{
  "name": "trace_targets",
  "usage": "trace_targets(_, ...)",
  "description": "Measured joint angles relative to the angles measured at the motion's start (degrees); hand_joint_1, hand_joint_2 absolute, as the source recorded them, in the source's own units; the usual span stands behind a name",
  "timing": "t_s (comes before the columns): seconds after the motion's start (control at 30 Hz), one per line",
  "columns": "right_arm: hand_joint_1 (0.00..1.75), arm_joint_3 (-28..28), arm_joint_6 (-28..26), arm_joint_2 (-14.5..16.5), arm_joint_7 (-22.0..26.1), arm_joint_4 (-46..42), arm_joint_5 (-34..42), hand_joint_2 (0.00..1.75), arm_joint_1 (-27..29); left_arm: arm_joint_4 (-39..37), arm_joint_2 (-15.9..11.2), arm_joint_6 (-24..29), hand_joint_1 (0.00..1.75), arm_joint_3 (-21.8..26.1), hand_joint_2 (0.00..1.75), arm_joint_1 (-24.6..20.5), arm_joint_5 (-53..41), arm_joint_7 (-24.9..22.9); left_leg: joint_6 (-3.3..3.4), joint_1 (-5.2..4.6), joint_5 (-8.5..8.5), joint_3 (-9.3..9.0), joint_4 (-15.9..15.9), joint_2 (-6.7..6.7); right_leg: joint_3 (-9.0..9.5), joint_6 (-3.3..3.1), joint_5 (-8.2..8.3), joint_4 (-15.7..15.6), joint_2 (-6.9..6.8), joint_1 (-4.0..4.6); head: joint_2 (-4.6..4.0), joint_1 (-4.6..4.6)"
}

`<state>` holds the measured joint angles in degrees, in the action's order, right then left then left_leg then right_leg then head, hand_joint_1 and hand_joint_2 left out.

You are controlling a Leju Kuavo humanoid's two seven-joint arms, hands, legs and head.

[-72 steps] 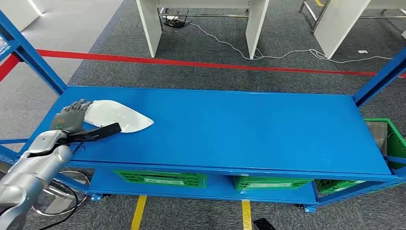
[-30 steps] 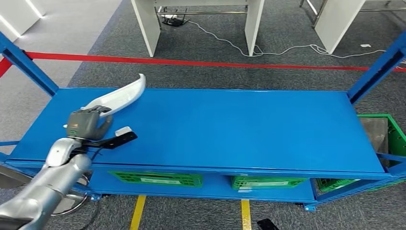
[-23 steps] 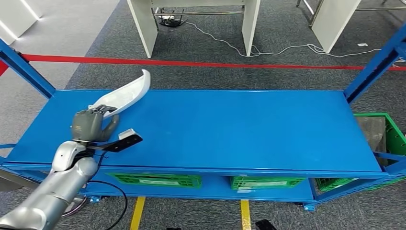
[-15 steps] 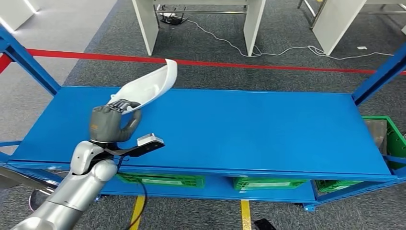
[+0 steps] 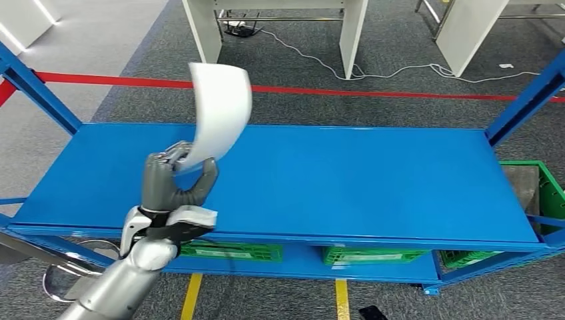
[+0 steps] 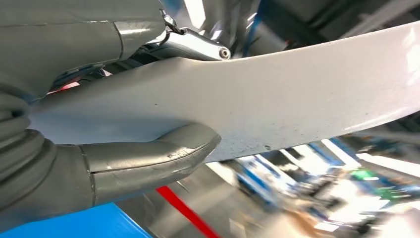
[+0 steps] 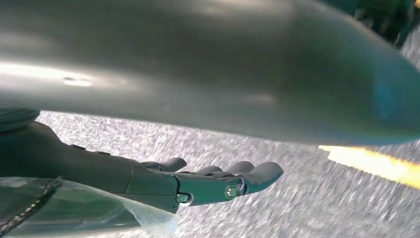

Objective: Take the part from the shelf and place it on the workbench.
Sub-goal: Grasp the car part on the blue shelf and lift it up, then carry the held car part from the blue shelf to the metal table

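— fingers (image 5: 174,157) of your left hand (image 5: 172,183) grip one end of the curved white plastic part (image 5: 218,107), held up above the blue metal shelf (image 5: 346,180).
— and what's left?
— carrying it to the workbench; your right hand (image 7: 198,181) hangs empty, fingers straight.

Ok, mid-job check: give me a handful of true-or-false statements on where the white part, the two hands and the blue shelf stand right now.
1. The left hand grips the white part. True.
2. The white part lies flat on the blue shelf. False: it is lifted clear of the shelf top, standing up from the hand.
3. The right hand holds a second part. False: it holds nothing, its fingers stretched out over grey floor.
4. Green crates sit on the shelf's lower level. True.
5. A red line runs across the floor beyond the shelf. True.
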<state>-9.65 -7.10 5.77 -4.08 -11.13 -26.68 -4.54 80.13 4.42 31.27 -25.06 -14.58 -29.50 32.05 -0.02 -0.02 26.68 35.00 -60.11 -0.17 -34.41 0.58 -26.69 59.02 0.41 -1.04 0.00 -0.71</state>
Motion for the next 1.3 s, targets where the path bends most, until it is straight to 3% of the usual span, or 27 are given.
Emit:
trace_targets(0.03, 0.0, -0.3, -0.2, 0.0, 0.3, 0.0, 0.0, 0.0, 0.1, 1.4, 0.3, -1.0, 1.75, 0.0, 1.75, 1.0, 3.4, 1.0, -0.3, 0.07, 1.71, 0.64, -1.9, 0.0, -0.14, -0.38, 0.24, -0.1, -0.05, -0.11, 0.0, -0.11)
trace_targets(0.1, 0.0, -0.8, -0.6, 0.1, 0.8, 0.0, 0.0, 0.0, 0.2, 3.7, 0.7, -2.9, 1.75, 0.0, 1.75, 3.2, 8.5, 2.8, -0.81, 0.22, 6.39, 2.83, -8.9, 0.02, -0.62, -0.78, 0.63, -0.2, -0.2, -0.13, 0.0, -0.33)
trace_targets(0.17, 0.0, -1.2, -0.9, 0.2, 1.0, 0.0, 0.1, 0.0, 0.5, 5.1, 1.2, -4.3, 1.75, 0.0, 1.75, 5.4, 11.6, 4.3, -0.94, 0.26, 9.0, 4.07, -14.3, 0.02, -1.23, -0.87, 1.09, -0.2, -0.37, -0.07, 0.0, -0.34)
trace_targets(0.2, 0.0, -1.5, -1.2, 0.2, 1.0, 0.0, 0.1, 0.0, 0.6, 5.6, 1.5, -4.9, 1.75, 0.0, 1.75, 6.4, 12.8, 4.8, -0.85, 0.26, 8.75, 3.33, -14.1, 0.02, -1.57, -0.85, 1.38, -0.2, -0.43, -0.04, 0.0, -0.34)
trace_targets(0.23, 0.0, -1.8, -1.4, 0.2, 1.0, 0.0, 0.1, 0.0, 0.7, 6.0, 1.8, -5.3, 1.75, 0.0, 1.75, 7.2, 13.9, 5.3, -0.64, 0.24, 7.54, 1.41, -11.5, 0.02, -1.9, -0.8, 1.71, -0.1, -0.47, -0.01, 0.0, -0.34)
trace_targets(0.33, 0.0, -2.6, -1.8, 0.4, 1.2, 0.0, 0.2, 0.0, 0.7, 7.1, 3.0, -6.3, 1.75, 0.0, 1.75, 8.7, 16.7, 6.2, 0.27, -0.09, 4.09, -5.86, 0.4, 0.04, -2.59, -0.33, 2.8, -0.2, -0.49, 0.11, 0.0, -0.29)
trace_targets(0.37, 0.0, -2.8, -1.7, 0.5, 1.1, 0.0, 0.2, 0.0, 0.7, 7.4, 3.3, -6.7, 1.75, 0.0, 1.75, 9.1, 17.5, 6.5, 0.5, -0.29, 3.77, -6.8, 2.2, 0.04, -2.66, -0.02, 3.16, -0.3, -0.53, 0.09, 0.0, -0.29)
trace_targets(0.47, 0.0, -3.3, -0.8, 0.6, 0.4, 0.0, -0.1, 0.0, 0.9, 7.6, 3.9, -8.1, 1.75, 0.0, 1.75, 10.3, 19.8, 6.9, 1.27, -0.58, 2.52, -6.4, 2.9, 0.08, -2.8, 1.11, 4.08, -0.7, -0.64, -0.17, 0.0, -0.31)
trace_targets(0.5, 0.0, -3.4, -0.7, 0.6, 0.3, 0.1, -0.3, 0.0, 1.1, 7.6, 4.1, -8.7, 1.75, 0.0, 1.75, 10.5, 20.4, 7.1, 1.66, -0.48, 1.83, -5.99, 3.1, 0.14, -3.23, 1.38, 3.25, -0.3, -0.6, -0.2, 0.0, -0.25)
trace_targets(0.53, 0.0, -3.5, -0.6, 0.6, 0.5, 0.1, -0.5, 0.0, 1.3, 7.6, 4.3, -9.1, 1.75, 0.0, 1.75, 10.6, 20.8, 7.3, 2.02, -0.33, 1.07, -5.42, 3.4, 0.19, -3.91, 1.58, 1.39, 1.0, -0.56, -0.19, 0.0, -0.15)
trace_targets(0.63, 0.0, -3.5, -1.1, 0.6, 1.5, 0.1, -1.1, 0.0, 1.5, 7.6, 4.7, -10.1, 1.75, 0.1, 1.75, 10.9, 21.9, 7.7, 2.53, -0.26, -0.81, -3.04, 3.4, 0.29, -6.43, 1.98, -6.9, 10.6, -0.49, -0.18, 0.0, 0.2)
trace_targets(0.67, 0.0, -3.5, -1.2, 0.6, 1.8, 0.1, -1.3, 0.0, 1.4, 7.6, 4.7, -10.4, 1.75, 0.1, 1.75, 11.1, 22.1, 7.7, 2.47, -0.29, -1.42, -2.18, 3.4, 0.32, -6.6, 2.11, -8.04, 13.4, -0.5, -0.18, 0.0, 0.21)
trace_targets(0.7, 0.0, -3.6, -1.3, 0.6, 2.1, 0.1, -1.3, 0.0, 1.4, 7.6, 4.7, -10.5, 1.75, 0.1, 1.75, 11.4, 22.3, 7.7, 2.38, -0.31, -2.01, -1.34, 3.3, 0.36, -6.04, 2.21, -7.82, 14.7, -0.51, -0.19, 0.0, 0.22)
trace_targets(0.73, 0.0, -3.6, -1.4, 0.6, 2.3, 0.1, -1.4, 0.0, 1.4, 7.6, 4.7, -10.7, 1.75, 0.2, 1.75, 11.7, 22.5, 7.7, 2.24, -0.3, -2.57, -0.57, 3.3, 0.38, -4.54, 2.24, -6.55, 14.1, -0.51, -0.2, 0.0, 0.22)
trace_targets(0.8, 0.0, -3.6, -1.4, 0.6, 2.6, 0.1, -1.5, 0.0, 1.4, 7.6, 4.7, -11.0, 1.75, 0.2, 1.75, 12.4, 22.7, 7.7, 1.82, -0.26, -3.55, 0.73, 3.1, 0.37, 1.04, 2.17, -4.2, 7.6, -0.52, -0.24, 0.0, 0.23)
trace_targets(0.87, 0.0, -3.6, -1.2, 0.6, 2.6, 0.1, -1.6, 0.0, 1.2, 7.6, 4.7, -11.5, 1.75, 0.2, 1.75, 12.8, 23.0, 7.8, 1.25, -0.4, -4.35, 1.58, 2.6, 0.37, 6.4, 1.86, -4.71, 0.0, -0.38, -0.13, 0.0, 0.16)
trace_targets(0.9, 0.0, -3.6, -1.0, 0.6, 2.5, 0.1, -1.6, 0.0, 1.1, 7.7, 4.8, -11.9, 1.75, 0.2, 1.75, 12.9, 23.2, 7.9, 0.97, -0.45, -4.76, 1.78, 2.4, 0.39, 7.47, 1.63, -5.43, -2.0, -0.31, -0.01, 0.0, 0.14)
trace_targets(0.97, 0.0, -3.7, -0.3, 0.6, 2.5, 0.1, -1.6, 0.0, 1.2, 7.6, 4.9, -12.9, 1.75, 0.2, 1.75, 13.1, 23.7, 8.0, 0.36, -0.38, -5.39, 2.03, 2.3, 0.38, 7.14, 0.92, -5.23, -2.5, -0.35, 0.09, 0.0, 0.16)
trace_targets(1.0, 0.0, -3.8, -0.1, 0.6, 2.5, 0.1, -1.6, 0.0, 1.3, 7.6, 4.9, -13.4, 1.75, 0.1, 1.75, 13.3, 23.9, 8.0, 0.02, -0.27, -4.72, 2.31, 1.9, 0.34, 6.7, 0.43, -4.78, -2.4, -0.46, 0.07, 0.0, 0.15)
trace_targets(1.07, 0.0, -4.0, 0.4, 0.6, 2.5, 0.1, -1.5, 0.0, 1.4, 7.6, 5.0, -14.0, 1.75, 0.0, 1.75, 13.5, 24.1, 8.0, -0.72, -0.05, -0.35, 3.55, -1.9, 0.26, 5.73, -0.51, -3.59, -2.4, -0.71, -0.04, 0.0, -0.04)
trace_targets(1.13, 0.0, -4.2, 0.7, 0.6, 2.6, 0.1, -1.4, 0.0, 1.4, 7.6, 5.0, -14.3, 1.75, -0.1, 1.75, 13.7, 24.1, 8.0, -1.22, 0.04, 5.32, 5.21, -9.3, 0.26, 4.47, -0.88, -2.3, -2.3, -0.77, 0.06, 0.0, -0.23)
trace_targets(1.17, 0.0, -4.3, 0.7, 0.6, 2.6, 0.1, -1.3, 0.0, 1.5, 7.6, 5.0, -14.4, 1.75, -0.2, 1.75, 13.7, 24.1, 8.0, -1.31, 0.05, 6.8, 5.56, -12.6, 0.26, 3.7, -0.89, -1.69, -2.2, -0.8, 0.12, 0.0, -0.24)
trace_targets(1.2, 0.0, -4.4, 0.8, 0.6, 2.6, 0.1, -1.3, 0.0, 1.5, 7.5, 5.0, -14.4, 1.75, -0.2, 1.75, 13.8, 24.1, 8.0, -1.27, 0.06, 7.05, 5.13, -14.2, 0.26, 2.83, -0.89, -1.11, -2.0, -0.82, 0.21, 0.0, -0.24)
trace_targets(1.23, 0.0, -4.5, 0.8, 0.6, 2.6, 0.1, -1.3, 0.0, 1.5, 7.5, 5.0, -14.4, 1.75, -0.2, 1.75, 13.8, 24.1, 8.0, -1.1, 0.04, 6.24, 3.72, -13.7, 0.26, 1.98, -0.89, -0.59, -1.9, -0.82, 0.32, 0.0, -0.24)
trace_targets(1.3, 0.0, -4.6, 0.8, 0.6, 2.6, 0.1, -1.3, 0.0, 1.5, 7.5, 5.0, -14.4, 1.75, -0.3, 1.75, 13.8, 24.1, 8.0, -0.24, -0.14, 3.69, -1.66, -6.9, 0.21, 0.67, -0.84, 0.33, -1.6, -0.76, 0.54, 0.0, -0.23)
